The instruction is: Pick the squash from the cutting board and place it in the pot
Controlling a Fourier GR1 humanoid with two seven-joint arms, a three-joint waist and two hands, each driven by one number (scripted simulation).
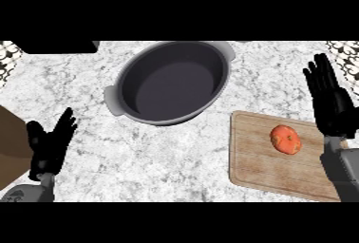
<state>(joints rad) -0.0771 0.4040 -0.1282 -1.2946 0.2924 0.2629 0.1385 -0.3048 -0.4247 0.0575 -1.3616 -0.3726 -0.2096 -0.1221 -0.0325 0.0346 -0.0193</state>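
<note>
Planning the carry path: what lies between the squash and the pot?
In the head view, only cutting board surface and bare marble counter lie between the squash and the pot; nothing else stands there.

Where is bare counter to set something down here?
Bare marble lies between the left hand and the cutting board, below the pot. Crowded at right: the right hand overlaps the board beside the squash.

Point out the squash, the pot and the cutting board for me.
squash [285,139], head view, middle of its orange skin.
pot [133,66], head view, left rim of the dark grey wall.
cutting board [256,163], head view, bare wood left of the squash.
</note>
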